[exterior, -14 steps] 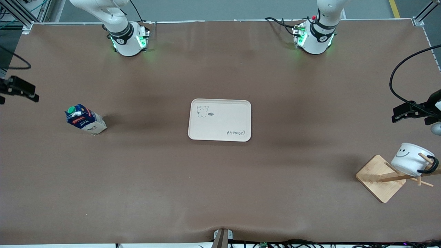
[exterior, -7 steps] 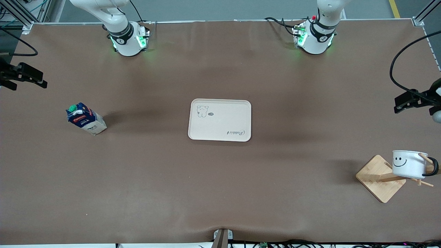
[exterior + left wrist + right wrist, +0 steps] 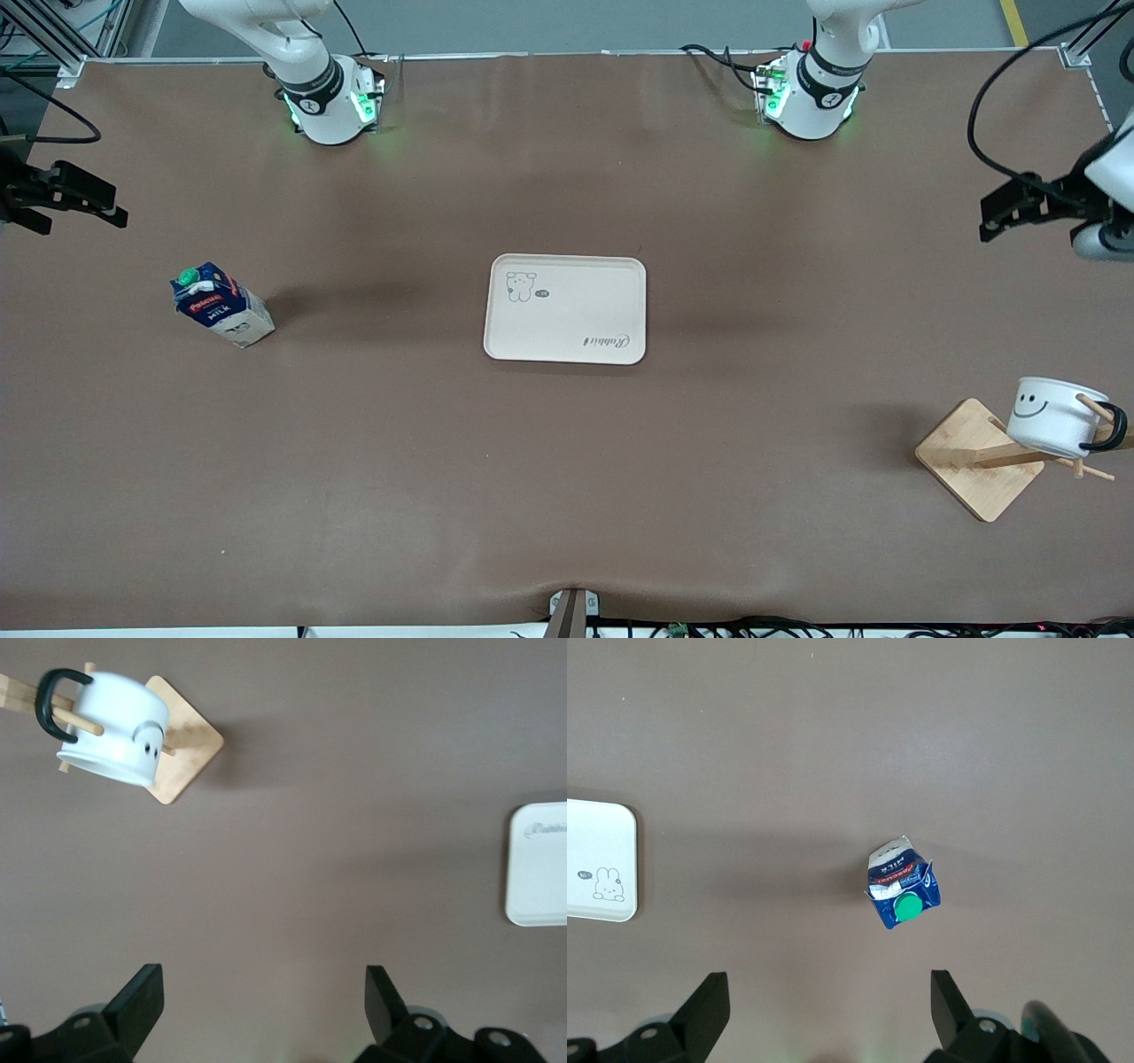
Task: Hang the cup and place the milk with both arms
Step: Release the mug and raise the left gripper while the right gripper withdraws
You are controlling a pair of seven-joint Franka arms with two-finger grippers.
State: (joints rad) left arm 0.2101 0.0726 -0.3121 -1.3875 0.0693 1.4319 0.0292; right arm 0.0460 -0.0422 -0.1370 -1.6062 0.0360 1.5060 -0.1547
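Note:
The cup (image 3: 1054,416), a white mug with a smiley face, hangs by its black handle (image 3: 1113,427) on a peg of the wooden rack (image 3: 974,461), toward the left arm's end of the table. It also shows in the left wrist view (image 3: 111,726). The milk (image 3: 217,306) stands on the table toward the right arm's end, and shows in the right wrist view (image 3: 902,890). My left gripper (image 3: 997,213) is open and empty, up over the bare table, apart from the cup. My right gripper (image 3: 102,204) is open and empty over the table's edge, apart from the milk.
A cream tray (image 3: 567,308) with a rabbit drawing lies at the table's middle; it also shows in the left wrist view (image 3: 539,864) and the right wrist view (image 3: 598,859). The rack's square base (image 3: 186,749) rests on the brown table.
My left gripper has moved away from the cup toward the arms' bases. The cup has swung on its peg. My right gripper moved toward the bases, then nearly stopped.

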